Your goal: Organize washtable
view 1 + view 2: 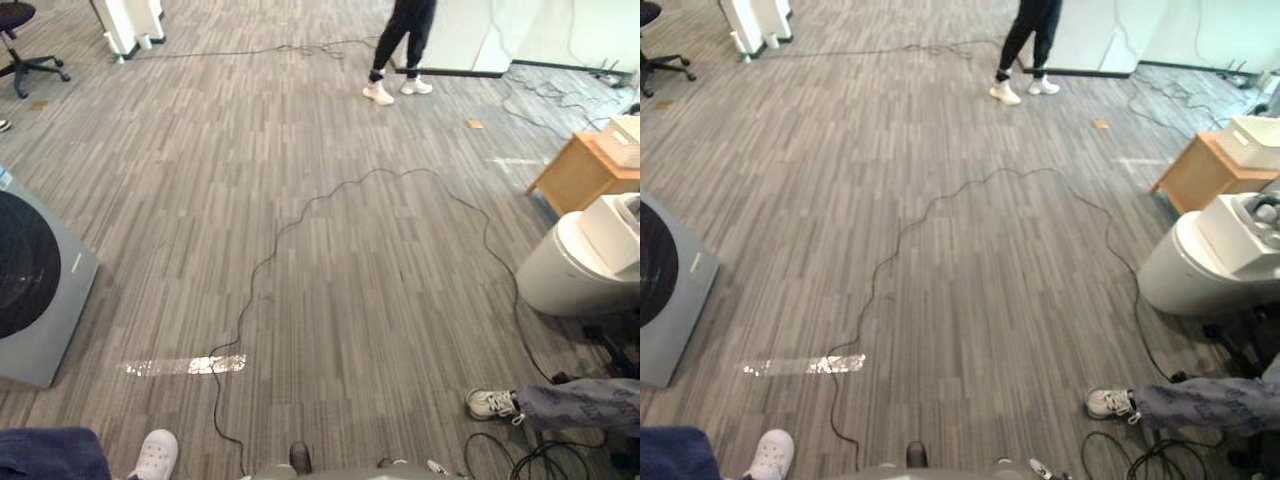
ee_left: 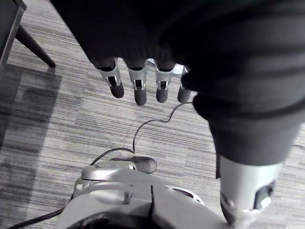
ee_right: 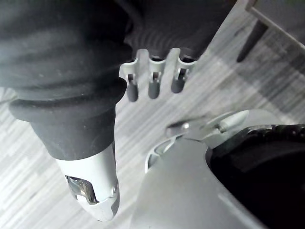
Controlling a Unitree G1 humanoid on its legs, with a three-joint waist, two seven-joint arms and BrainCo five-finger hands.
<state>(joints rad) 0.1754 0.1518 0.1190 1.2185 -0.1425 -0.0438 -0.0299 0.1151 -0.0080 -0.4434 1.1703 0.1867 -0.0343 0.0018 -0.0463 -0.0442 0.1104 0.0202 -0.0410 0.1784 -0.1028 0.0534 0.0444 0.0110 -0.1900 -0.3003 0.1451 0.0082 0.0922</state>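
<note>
No washtable or item from it shows in these views. My left hand (image 2: pixel 139 88) hangs over the grey striped carpet with its fingers straight and nothing in it. My right hand (image 3: pixel 152 85) hangs the same way, fingers relaxed and empty. A grey front-loading washing machine (image 1: pixel 35 290) with a dark round door stands at the left edge of the eye views. A white rounded appliance (image 1: pixel 575 262) stands at the right edge.
A wooden cabinet (image 1: pixel 578 175) with a white box (image 1: pixel 626 140) stands at the right. A person (image 1: pixel 402 45) stands at the far side. A white shoe (image 1: pixel 153 455) and a leg (image 1: pixel 570 405) are near me. An office chair (image 1: pixel 20 45) is far left.
</note>
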